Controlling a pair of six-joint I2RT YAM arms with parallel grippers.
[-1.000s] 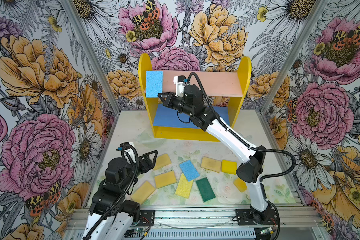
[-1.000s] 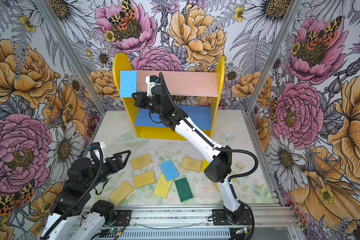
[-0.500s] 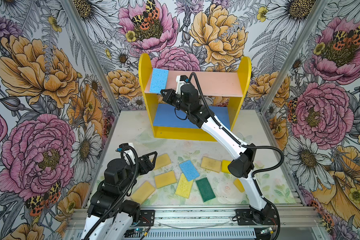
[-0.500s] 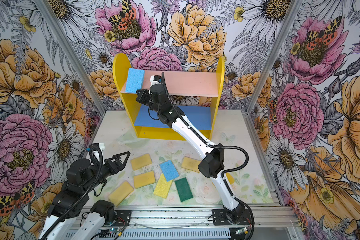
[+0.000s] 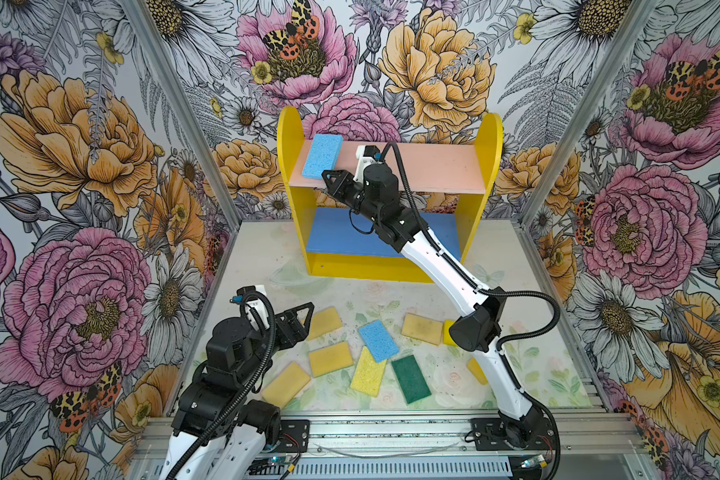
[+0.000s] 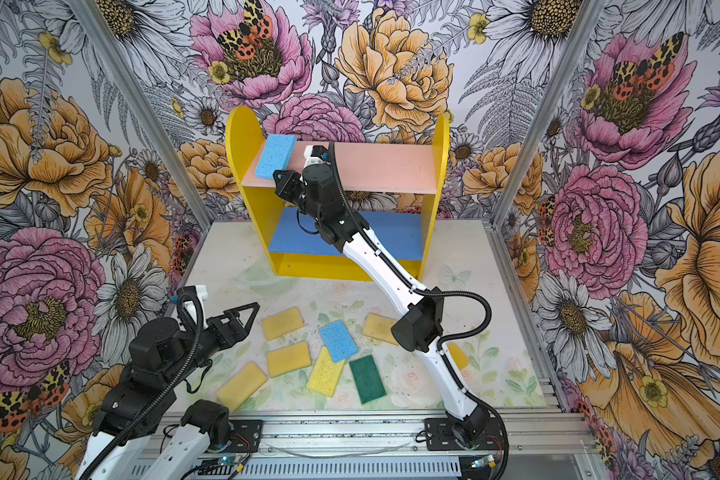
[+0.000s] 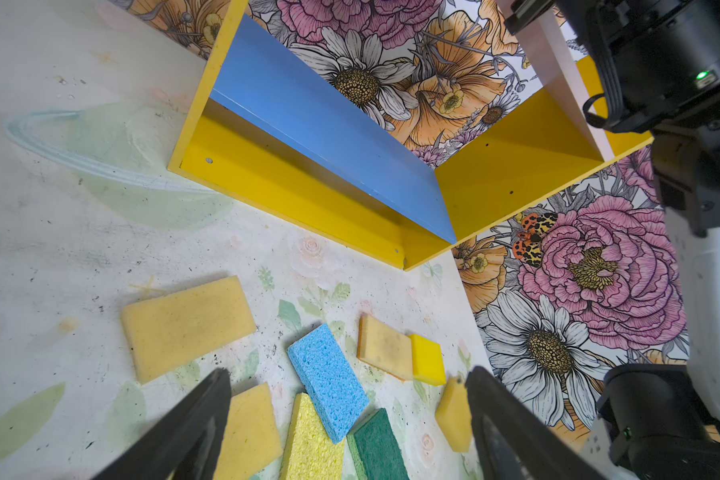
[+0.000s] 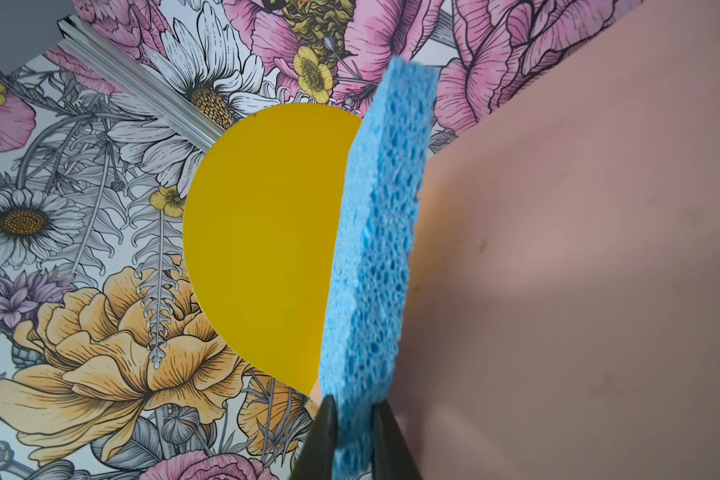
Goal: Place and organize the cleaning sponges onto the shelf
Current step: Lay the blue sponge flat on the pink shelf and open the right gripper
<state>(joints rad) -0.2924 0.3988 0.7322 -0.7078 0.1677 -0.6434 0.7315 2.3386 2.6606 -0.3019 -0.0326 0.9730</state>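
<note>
The shelf stands at the back, with yellow side panels, a pink upper board and a blue lower board. A light blue sponge lies at the pink board's left end, beside the side panel. My right gripper is opening at its near edge. My left gripper hangs open above the floor sponges. These are another light blue sponge, a dark green one, a pale yellow one, several tan ones and a small bright yellow one.
The right arm's elbow hangs over the right-hand floor sponges and hides part of them. Patterned walls close in both sides and the back. A metal rail runs along the front edge. The blue lower board holds nothing.
The right gripper has carried the light blue sponge rightward and back, from over the shelf's left panel onto the pink board. The left gripper has hardly moved.
</note>
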